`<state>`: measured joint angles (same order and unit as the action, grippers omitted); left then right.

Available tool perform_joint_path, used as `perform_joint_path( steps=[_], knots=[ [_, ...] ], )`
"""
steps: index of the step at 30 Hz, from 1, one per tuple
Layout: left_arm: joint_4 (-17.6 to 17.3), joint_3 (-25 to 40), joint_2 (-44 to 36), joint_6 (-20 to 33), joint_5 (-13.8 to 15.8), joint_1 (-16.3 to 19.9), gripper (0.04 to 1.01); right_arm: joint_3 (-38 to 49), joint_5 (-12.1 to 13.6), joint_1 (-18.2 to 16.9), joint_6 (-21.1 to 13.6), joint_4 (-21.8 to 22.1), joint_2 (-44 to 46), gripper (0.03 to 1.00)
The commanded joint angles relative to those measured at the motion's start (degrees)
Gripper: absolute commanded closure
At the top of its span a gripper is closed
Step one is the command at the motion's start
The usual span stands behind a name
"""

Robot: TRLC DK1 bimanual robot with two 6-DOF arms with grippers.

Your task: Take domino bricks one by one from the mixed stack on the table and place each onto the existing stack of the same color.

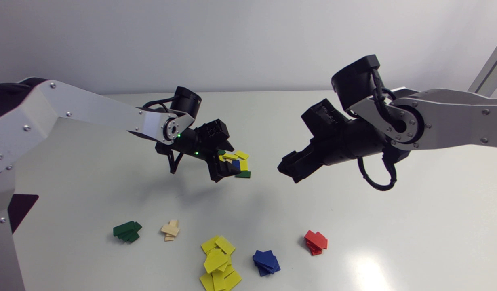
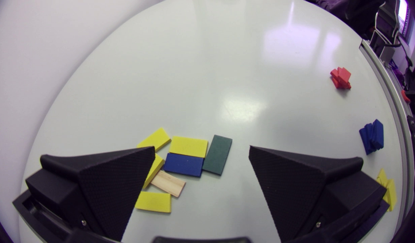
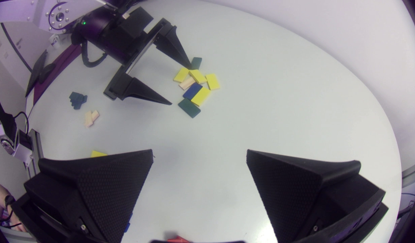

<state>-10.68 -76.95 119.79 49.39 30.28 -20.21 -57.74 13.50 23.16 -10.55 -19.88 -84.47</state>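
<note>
- mixed pile (image 3: 194,86): 8 flat bricks, 4 yellow, 2 green, 1 blue, 1 wood
- 5 sorted, well apart from pile: green stack (image 1: 127,231), wood stack (image 1: 170,230), yellow stack (image 1: 219,262), blue stack (image 1: 266,262), red stack (image 1: 316,241)
- left gripper (image 2: 201,148) over pile, spread wide, empty; masks part of it in head view
- right gripper (image 3: 199,152) clear of pile, spread wide, empty

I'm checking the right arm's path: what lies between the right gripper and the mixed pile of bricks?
Nothing: the table is bare from the right gripper to the mixed pile, as the right wrist view shows; the head view agrees.
</note>
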Motion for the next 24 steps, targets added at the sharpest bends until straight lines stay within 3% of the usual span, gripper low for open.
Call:
perform_joint_path(
  steps=[1,3,7,14,24],
  knots=[
    [-0.92,-3.03,3.35,2.73,0.92,-0.45,0.052,1.92,0.57,-0.83,-1.06,-0.95,1.41,0.066],
    [-1.19,-4.62,4.84,3.08,1.09,-0.45,0.061,2.28,0.65,-1.01,-1.06,-0.95,1.76,0.066],
    [-1.89,-8.22,8.01,3.26,1.45,-0.27,0.167,2.72,0.65,-1.01,-0.97,-0.95,1.85,0.066],
    [-6.37,-12.88,11.96,6.42,1.89,-0.10,0.190,3.42,0.74,-1.10,-0.97,-0.60,1.67,0.066],
    [-10.59,-10.94,12.14,11.70,3.12,-0.71,0.221,3.77,1.09,-1.27,-0.97,0.02,1.15,0.066]
  ],
)
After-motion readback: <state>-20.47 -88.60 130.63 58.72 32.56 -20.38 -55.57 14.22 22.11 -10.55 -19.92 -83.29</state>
